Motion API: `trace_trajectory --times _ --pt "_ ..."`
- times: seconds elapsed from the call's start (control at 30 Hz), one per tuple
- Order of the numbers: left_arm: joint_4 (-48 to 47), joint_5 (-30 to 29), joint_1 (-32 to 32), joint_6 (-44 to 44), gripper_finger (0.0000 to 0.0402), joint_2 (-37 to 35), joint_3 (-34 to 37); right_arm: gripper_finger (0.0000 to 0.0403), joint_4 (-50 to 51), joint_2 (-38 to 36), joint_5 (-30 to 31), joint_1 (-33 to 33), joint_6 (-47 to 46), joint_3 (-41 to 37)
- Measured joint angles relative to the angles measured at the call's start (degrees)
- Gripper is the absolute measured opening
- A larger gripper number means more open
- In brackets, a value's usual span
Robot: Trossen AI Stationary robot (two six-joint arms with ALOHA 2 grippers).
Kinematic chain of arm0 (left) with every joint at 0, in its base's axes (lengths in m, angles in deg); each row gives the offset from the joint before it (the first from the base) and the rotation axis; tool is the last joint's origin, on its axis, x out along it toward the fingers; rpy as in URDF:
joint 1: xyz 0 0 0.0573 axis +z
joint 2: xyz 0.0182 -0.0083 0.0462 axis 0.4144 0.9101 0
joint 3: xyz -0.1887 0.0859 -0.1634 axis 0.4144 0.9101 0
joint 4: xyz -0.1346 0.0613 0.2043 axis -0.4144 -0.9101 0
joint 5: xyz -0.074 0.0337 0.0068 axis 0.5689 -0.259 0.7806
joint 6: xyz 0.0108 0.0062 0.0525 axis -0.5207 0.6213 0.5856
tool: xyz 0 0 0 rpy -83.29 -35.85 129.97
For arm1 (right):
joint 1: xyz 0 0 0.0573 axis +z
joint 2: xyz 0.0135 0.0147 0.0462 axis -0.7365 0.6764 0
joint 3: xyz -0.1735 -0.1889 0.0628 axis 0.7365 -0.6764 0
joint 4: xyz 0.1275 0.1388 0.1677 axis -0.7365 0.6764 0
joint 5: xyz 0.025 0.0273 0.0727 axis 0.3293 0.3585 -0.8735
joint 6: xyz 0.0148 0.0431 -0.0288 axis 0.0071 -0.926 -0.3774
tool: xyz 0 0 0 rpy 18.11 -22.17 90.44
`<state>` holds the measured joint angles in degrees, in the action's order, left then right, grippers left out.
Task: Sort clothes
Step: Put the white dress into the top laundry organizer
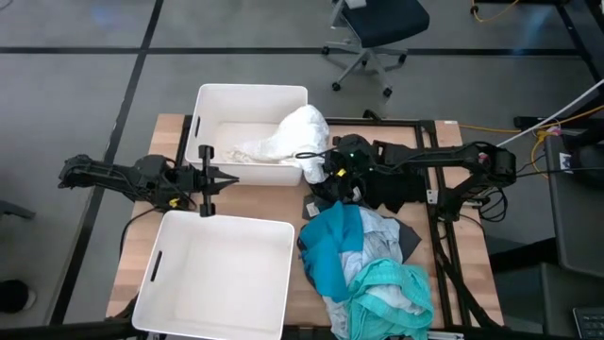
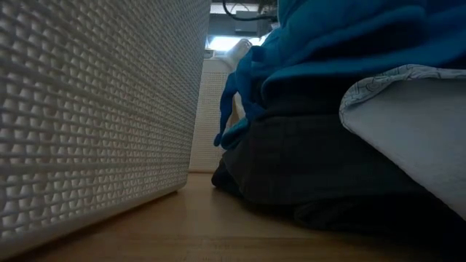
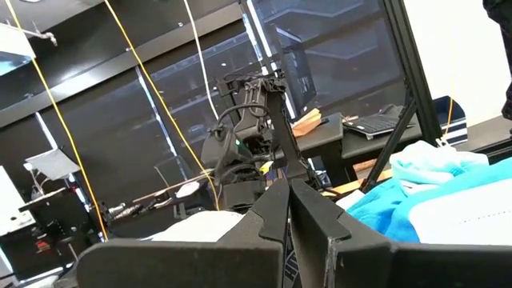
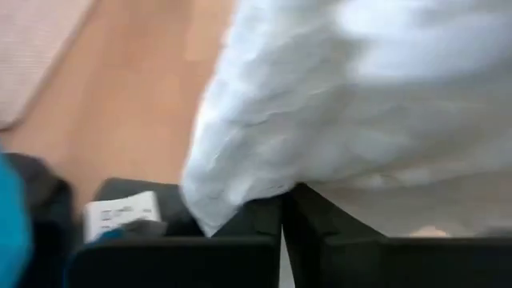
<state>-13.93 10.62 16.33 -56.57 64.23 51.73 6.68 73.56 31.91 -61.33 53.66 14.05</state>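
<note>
A white garment (image 1: 293, 132) lies partly inside the far white bin (image 1: 217, 90) and hangs over its right wall. My right gripper (image 4: 284, 200) is at that overhanging part (image 1: 321, 168) and is shut on it. The other clothes are heaped at the table's near right: a blue piece (image 1: 335, 246), a teal piece (image 1: 387, 297), grey-white cloth (image 1: 377, 241) and black cloth (image 1: 382, 189) beneath. The heap rests on the tabletop. My left gripper (image 1: 209, 179) hovers shut between the two bins at the left and touches nothing. My right gripper pinches the white garment at its low hanging edge (image 4: 240, 200), right at the fingertips. The fingers slant down at it from the table's right side. How many layers are between them I cannot tell. The rest of the garment lies over the bin's wall and inside the bin.
A second white bin (image 1: 170, 283) stands at the near left; its ribbed wall (image 2: 95, 109) fills the left of the low view. The heap of dark and blue cloth (image 2: 306, 167) sits close beside it, with a narrow strip of bare wood (image 2: 196, 218) between them. An office chair (image 1: 377, 28) stands beyond the table.
</note>
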Motion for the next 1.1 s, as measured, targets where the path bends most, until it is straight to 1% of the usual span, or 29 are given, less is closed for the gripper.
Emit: trace_trajectory --times 0.1,0.23,0.37,0.5,0.6,0.73,0.87,0.97,1.1 --pt "0.02 0.00 0.00 0.00 0.0005 0.00 0.00 0.0017 0.03 0.00 -3.47 0.04 0.00 0.42" --pt "0.02 0.00 -0.01 0.00 0.0005 0.00 0.00 0.0004 0.36 -0.43 -6.96 0.02 0.02 1.91" --pt "0.02 0.00 0.00 0.00 0.0005 0.00 0.00 0.0006 0.32 -1.06 -12.25 0.04 -1.00 5.82" --pt "0.24 0.00 0.01 0.00 0.0005 0.00 0.00 0.0005 0.33 -1.07 -13.96 0.04 -1.13 10.51" --pt "0.26 0.00 0.01 -0.02 0.0005 0.00 0.00 0.0005 -0.15 -1.07 -12.50 0.03 -1.13 14.02" --pt "0.31 0.00 -0.01 0.01 0.0005 0.00 0.00 0.0003 -3.92 -1.04 -6.86 0.00 -0.82 17.49" --pt "0.37 0.00 -0.01 1.25 0.0005 0.00 0.00 0.0002 -9.53 0.09 -1.23 -0.15 3.24 20.28" --pt "0.39 0.00 -0.01 1.27 0.0005 0.02 0.00 0.0002 -10.37 2.54 -0.63 -1.10 5.13 23.23" --pt "0.43 0.00 0.01 1.27 0.0005 0.02 0.00 0.0002 -8.40 5.72 0.19 -2.43 3.27 27.24"
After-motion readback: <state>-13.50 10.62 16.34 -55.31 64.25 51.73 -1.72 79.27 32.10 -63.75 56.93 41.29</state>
